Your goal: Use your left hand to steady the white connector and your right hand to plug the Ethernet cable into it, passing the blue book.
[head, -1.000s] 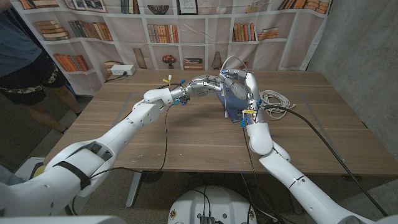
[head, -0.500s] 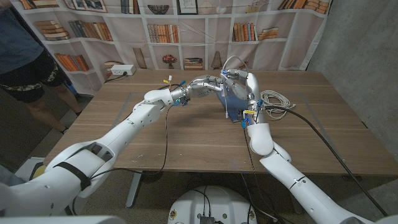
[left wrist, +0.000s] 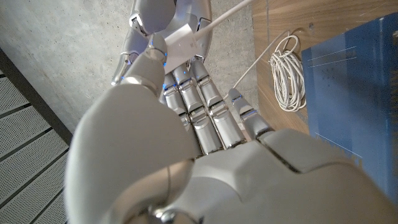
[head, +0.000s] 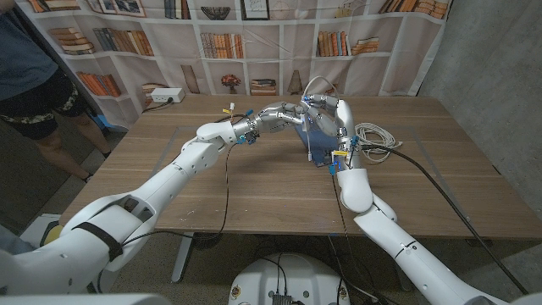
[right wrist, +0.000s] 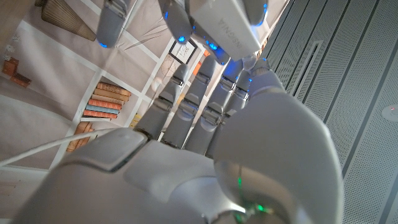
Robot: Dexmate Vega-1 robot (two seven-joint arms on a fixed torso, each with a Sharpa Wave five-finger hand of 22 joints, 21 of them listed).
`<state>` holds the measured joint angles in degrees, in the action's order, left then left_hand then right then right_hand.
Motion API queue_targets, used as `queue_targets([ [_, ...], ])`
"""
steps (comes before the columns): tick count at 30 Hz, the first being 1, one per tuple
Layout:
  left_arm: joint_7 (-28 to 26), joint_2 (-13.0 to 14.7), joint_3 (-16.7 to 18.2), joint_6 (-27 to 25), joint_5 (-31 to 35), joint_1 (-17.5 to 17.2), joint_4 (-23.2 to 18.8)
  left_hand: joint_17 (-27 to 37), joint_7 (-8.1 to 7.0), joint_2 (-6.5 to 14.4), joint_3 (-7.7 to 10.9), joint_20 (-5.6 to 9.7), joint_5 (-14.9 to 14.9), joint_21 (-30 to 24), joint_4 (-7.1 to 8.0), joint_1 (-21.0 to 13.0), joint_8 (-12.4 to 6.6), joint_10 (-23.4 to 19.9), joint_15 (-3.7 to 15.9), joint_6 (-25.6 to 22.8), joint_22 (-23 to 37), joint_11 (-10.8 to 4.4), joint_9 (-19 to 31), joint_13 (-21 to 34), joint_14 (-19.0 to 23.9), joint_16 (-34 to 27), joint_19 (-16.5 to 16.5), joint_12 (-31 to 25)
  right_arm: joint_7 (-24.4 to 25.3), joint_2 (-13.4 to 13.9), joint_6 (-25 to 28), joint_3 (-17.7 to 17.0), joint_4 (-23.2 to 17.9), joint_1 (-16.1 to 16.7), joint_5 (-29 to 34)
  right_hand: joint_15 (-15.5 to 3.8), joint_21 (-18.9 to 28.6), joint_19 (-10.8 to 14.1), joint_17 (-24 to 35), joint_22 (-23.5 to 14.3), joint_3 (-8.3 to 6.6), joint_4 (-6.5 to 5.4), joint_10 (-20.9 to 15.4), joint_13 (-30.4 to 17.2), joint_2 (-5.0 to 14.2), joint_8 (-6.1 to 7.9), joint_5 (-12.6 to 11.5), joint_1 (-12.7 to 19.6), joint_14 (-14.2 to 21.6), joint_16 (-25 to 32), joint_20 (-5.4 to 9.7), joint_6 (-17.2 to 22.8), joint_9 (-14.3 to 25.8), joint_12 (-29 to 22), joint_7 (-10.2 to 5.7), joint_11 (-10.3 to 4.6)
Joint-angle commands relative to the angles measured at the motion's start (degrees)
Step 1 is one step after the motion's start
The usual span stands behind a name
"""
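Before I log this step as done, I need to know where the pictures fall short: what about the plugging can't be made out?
- Head view: where the plug meets the white connector, hidden by both hands.
- Left wrist view: the cable reaches the connector; its plug is covered by the fingers.
- Right wrist view: own hand blocks the joint.
- Head view: blue book mostly covered by the right hand.

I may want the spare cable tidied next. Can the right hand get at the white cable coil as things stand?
Probably not yet: the right hand is up over the blue book with the left hand, though the cable coil lies unobstructed beside it.
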<state>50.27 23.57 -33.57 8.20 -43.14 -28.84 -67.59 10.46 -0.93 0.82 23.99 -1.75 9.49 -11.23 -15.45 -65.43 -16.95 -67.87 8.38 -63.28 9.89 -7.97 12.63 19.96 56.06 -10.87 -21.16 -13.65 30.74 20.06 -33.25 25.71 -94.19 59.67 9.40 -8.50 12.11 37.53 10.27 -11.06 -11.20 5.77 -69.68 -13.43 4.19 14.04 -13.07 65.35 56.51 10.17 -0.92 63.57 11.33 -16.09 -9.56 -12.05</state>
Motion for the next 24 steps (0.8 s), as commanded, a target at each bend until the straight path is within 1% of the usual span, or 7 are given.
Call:
queue_targets([
  [1,-0.4,0.2,0.2,-0.3,-0.3,-0.3,-0.5,0.1,0.12,2.5,7.76,-0.04,0.3,0.1,7.77,0.9,-0.24,-2.6,4.05,-0.5,0.1,-2.30,0.1,7.4,-0.2,0.0,0.0,-1.2,-0.2,-0.2,-0.1,0.0,0.2,0.3,-0.1,-3.37,0.4,0.0,0.1,-0.1,0.16,0.07,-0.3,-0.3,0.37,0.27,-0.5,0.1,0.3,0.3,-0.42,3.8,0.3,-0.2,-3.20,-0.27],
  [4,-0.2,0.1,0.1,-0.3,-0.5,-0.3,-0.3,0.1,-0.02,2.5,7.76,-0.08,0.3,0.1,7.78,0.9,-0.24,-2.6,4.05,-0.5,0.1,-2.45,0.1,7.4,-0.2,0.0,0.1,-1.2,-0.2,-0.2,0.0,0.0,0.1,0.4,-0.3,-3.38,0.4,0.1,0.1,-0.1,0.19,0.08,-0.4,-0.3,0.36,0.27,-0.5,0.1,0.3,0.3,-0.47,3.8,0.3,-0.2,-3.20,-0.27],
  [10,-0.2,-0.1,0.2,-0.1,-0.5,-0.2,0.1,0.2,0.03,2.5,7.77,-0.11,0.3,0.1,7.75,0.9,-0.29,-2.5,4.15,-0.5,0.1,-2.17,0.2,7.4,-0.2,-0.1,0.1,-1.1,-0.1,0.0,0.0,-0.3,-0.1,0.7,-0.1,-3.35,0.4,0.0,0.1,-0.1,0.25,0.06,-0.4,-0.3,0.39,0.28,-0.5,0.1,0.3,0.3,-0.51,3.9,0.3,-0.2,-3.20,-0.27],
  [17,-0.7,-0.2,0.5,-0.2,-0.9,-0.4,0.0,0.2,0.04,2.5,7.77,-0.12,0.3,0.1,7.72,0.9,-0.27,-2.6,4.13,-0.4,0.1,-2.36,0.2,7.4,-0.2,-0.1,0.1,-1.2,-0.6,0.3,-1.1,-0.3,0.5,0.5,-0.7,-3.39,0.4,0.1,0.1,-0.1,0.32,0.04,-0.4,-0.4,0.46,0.24,-0.5,0.1,0.4,0.3,-0.67,3.9,0.3,-0.2,-3.20,-0.27],
  [24,-1.7,-0.1,0.8,-1.2,-1.4,-0.9,-0.9,0.2,0.09,2.5,7.76,-0.10,0.3,0.1,7.67,0.8,-0.30,-2.6,4.18,-0.4,0.1,-2.28,0.2,7.4,-0.1,-0.1,0.0,-1.2,-0.9,0.6,-2.9,-0.4,1.6,-0.1,0.3,-3.59,0.4,0.1,0.1,-0.1,0.30,0.12,-0.4,-0.3,0.61,0.20,-0.5,0.4,0.6,0.4,-0.06,3.9,0.3,0.0,-3.16,-0.22],
])
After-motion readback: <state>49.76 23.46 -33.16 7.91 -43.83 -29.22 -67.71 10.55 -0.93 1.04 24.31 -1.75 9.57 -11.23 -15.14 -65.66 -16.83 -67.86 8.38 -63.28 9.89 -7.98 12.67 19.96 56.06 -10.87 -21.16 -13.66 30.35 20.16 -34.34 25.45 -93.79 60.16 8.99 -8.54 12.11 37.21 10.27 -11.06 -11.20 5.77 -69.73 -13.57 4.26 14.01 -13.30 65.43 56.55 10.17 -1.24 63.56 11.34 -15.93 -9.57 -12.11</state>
